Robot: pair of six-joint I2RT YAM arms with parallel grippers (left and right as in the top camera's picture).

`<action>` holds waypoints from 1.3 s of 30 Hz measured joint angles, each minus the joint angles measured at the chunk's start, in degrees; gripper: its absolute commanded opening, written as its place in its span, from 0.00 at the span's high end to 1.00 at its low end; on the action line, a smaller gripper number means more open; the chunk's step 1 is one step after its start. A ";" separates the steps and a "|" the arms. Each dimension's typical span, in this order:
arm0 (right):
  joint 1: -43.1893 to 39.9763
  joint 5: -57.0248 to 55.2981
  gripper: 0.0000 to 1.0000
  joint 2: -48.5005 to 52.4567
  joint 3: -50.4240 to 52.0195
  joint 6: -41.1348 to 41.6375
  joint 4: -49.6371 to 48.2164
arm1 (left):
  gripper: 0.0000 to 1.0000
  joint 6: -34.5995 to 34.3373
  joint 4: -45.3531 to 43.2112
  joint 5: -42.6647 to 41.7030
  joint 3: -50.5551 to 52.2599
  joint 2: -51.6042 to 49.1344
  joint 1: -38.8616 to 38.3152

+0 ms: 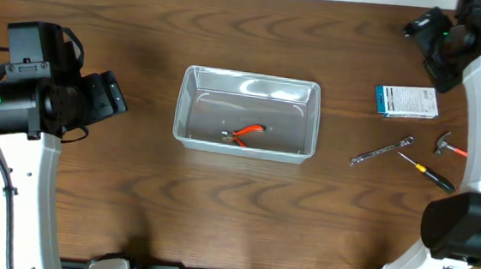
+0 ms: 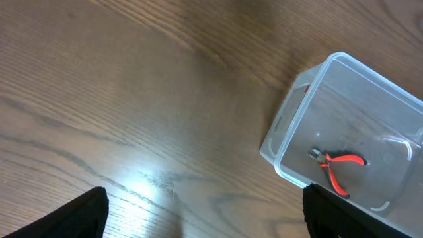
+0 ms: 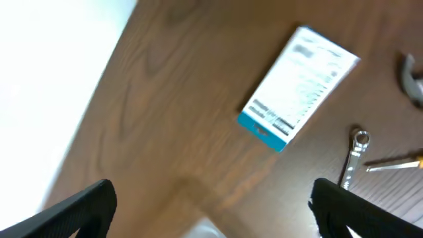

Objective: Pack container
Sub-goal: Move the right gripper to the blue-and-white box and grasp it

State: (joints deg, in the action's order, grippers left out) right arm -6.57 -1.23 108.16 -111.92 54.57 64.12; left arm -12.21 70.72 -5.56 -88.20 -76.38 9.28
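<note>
At centre of overhead frame, container (image 1: 186,104) with red pliers (image 1: 246,134) inside. Spread wide, empty: left gripper (image 2: 205,201), right gripper (image 3: 213,195).

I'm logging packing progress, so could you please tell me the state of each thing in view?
container: uncovered, upright, holding only the red-handled pliers
red-handled pliers: lying inside the container
cardboard box: closed, flat on the table
wrench: on the table, unpacked
screwdriver: on the table, unpacked
hammer: on the table, unpacked
left gripper: jaws open, empty
right gripper: jaws open, empty
</note>
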 measured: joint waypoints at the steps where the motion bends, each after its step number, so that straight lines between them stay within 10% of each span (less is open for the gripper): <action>1: -0.79 -0.13 0.04 0.72 0.00 1.77 -0.28 | 0.14 0.00 0.00 0.00 0.00 0.00 0.00; 39: -4.42 -1.97 0.01 24.98 0.13 15.45 -0.52 | 0.14 0.00 -0.02 0.00 0.00 0.00 0.00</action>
State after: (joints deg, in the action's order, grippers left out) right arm -10.98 -3.20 133.14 -111.79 70.02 63.59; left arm -12.21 70.70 -5.56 -88.20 -76.38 9.28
